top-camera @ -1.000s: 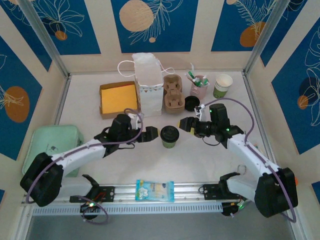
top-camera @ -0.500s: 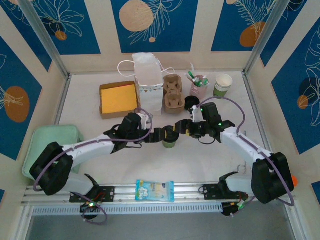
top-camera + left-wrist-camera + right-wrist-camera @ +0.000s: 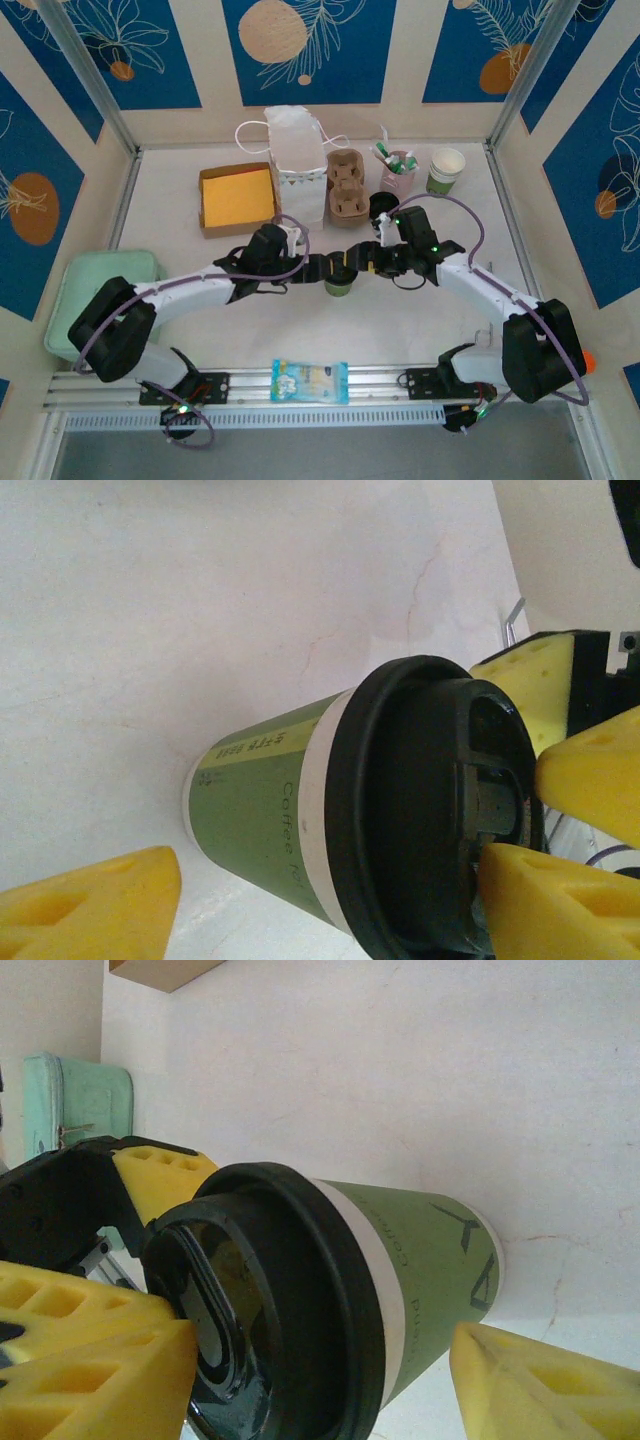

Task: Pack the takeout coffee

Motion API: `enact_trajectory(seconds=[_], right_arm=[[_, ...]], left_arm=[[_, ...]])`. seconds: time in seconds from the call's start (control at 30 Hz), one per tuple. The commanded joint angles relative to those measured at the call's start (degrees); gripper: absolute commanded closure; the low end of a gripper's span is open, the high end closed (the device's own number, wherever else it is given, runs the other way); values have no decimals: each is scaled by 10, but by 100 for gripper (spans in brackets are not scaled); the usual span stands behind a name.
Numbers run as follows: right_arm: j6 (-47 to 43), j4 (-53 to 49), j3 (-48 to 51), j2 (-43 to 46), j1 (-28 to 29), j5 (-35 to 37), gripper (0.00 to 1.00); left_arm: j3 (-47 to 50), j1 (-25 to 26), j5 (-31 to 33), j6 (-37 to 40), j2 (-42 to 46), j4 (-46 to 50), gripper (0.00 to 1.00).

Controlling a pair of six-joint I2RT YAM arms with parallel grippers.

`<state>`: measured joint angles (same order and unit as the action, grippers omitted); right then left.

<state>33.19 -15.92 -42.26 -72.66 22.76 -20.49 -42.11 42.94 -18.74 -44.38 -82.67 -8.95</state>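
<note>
An open paper cup with a white top and green band stands at the back right, away from both arms. The takeout coffee, a similar green cup with a black lid (image 3: 341, 278), stands upright mid-table. My left gripper (image 3: 322, 266) reaches it from the left, my right gripper (image 3: 362, 262) from the right. In the left wrist view the lidded cup (image 3: 260, 810) sits between the open jaws of the left gripper (image 3: 330, 900); one pad touches the lid edge, the other stands apart. The right gripper (image 3: 320, 1370) is also open around this cup (image 3: 430, 1260).
A white paper bag (image 3: 295, 165) and a cardboard cup carrier (image 3: 346, 188) stand behind the lidded cup. A loose black lid (image 3: 383, 207) and a pink cup of utensils (image 3: 397, 172) are close by. An open yellow box (image 3: 237, 197), a green tray (image 3: 110, 290) and a snack packet (image 3: 310, 380) lie around.
Both grippers have moved inward from either side until their jaws straddle the lidded cup. The left jaws have narrowed. The cup has stayed in place.
</note>
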Motion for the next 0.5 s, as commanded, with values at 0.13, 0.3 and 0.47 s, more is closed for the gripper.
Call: enact_trajectory(seconds=[0.13,0.3,0.47], right_arm=[[11,19,37,-5,2,17,36],[30,43,67,-4,3,16,39],[45,52,87,0,3,24,41]], left_arm=[[2,3,16,13,-6,2,33],[11,3,15,12,-4,-1,34],[18,3,18,14,-9,1,34]])
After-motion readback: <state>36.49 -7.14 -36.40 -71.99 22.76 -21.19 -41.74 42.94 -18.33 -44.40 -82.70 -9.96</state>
